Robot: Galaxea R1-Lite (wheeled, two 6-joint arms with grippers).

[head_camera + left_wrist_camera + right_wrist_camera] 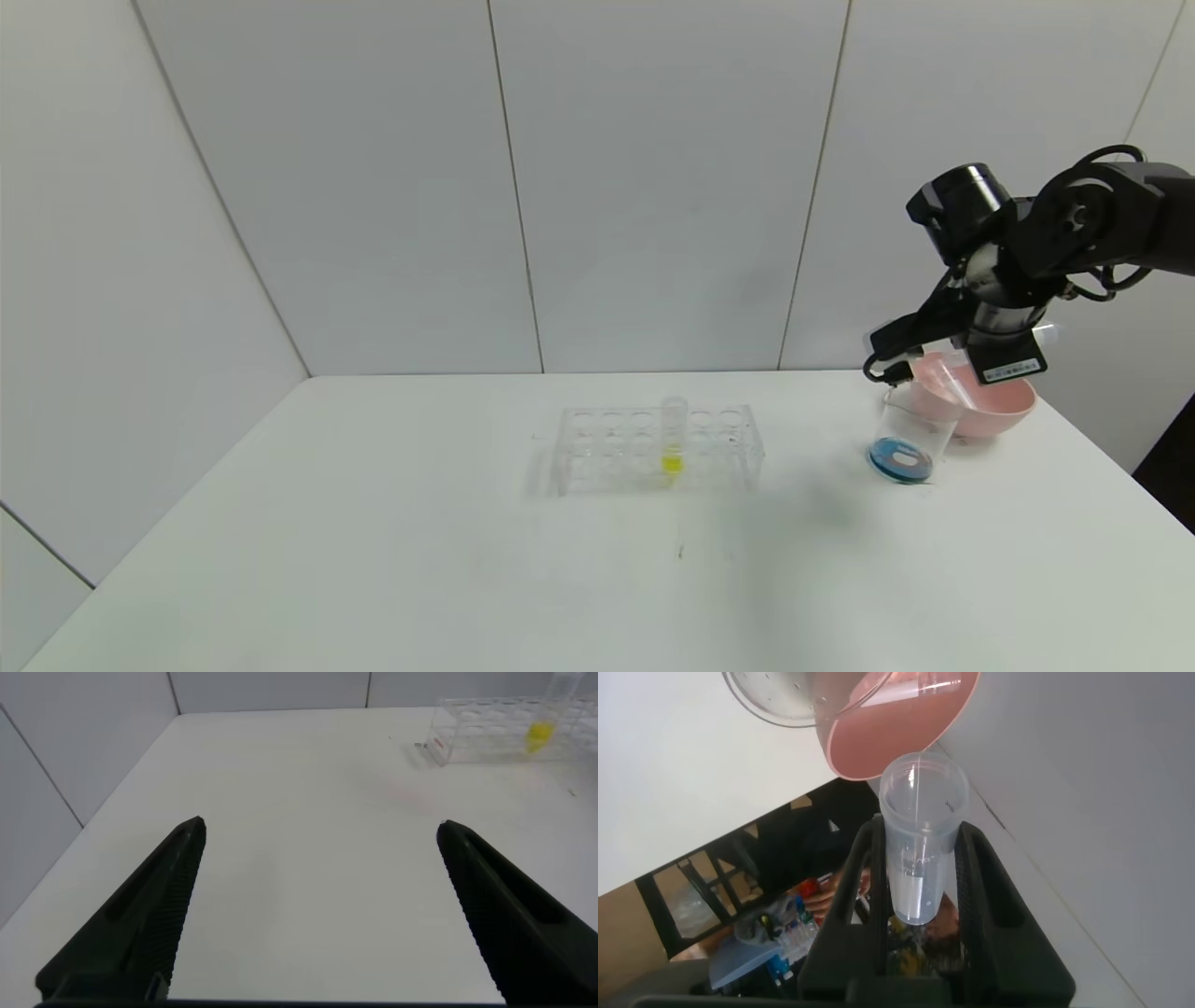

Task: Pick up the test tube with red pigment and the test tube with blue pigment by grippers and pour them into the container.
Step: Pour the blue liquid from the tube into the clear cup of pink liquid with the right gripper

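Observation:
My right gripper (pixel 966 353) is shut on a clear test tube (pixel 946 375), held tilted with its mouth above the container (pixel 910 434), a small glass beaker with blue liquid at its bottom. In the right wrist view the tube (pixel 923 793) sits between the gripper's (pixel 922 835) fingers and shows no coloured liquid; its mouth points toward the beaker (pixel 775 695). No tube with red liquid is in view. My left gripper (pixel 320 831) is open and empty above bare table, out of the head view.
A pink bowl (pixel 999 411) stands just behind the beaker and also shows in the right wrist view (pixel 887 728). A clear tube rack (pixel 653 448) at mid-table holds a tube with yellow liquid (pixel 673 439). The white table's (pixel 373 560) right edge lies near the bowl.

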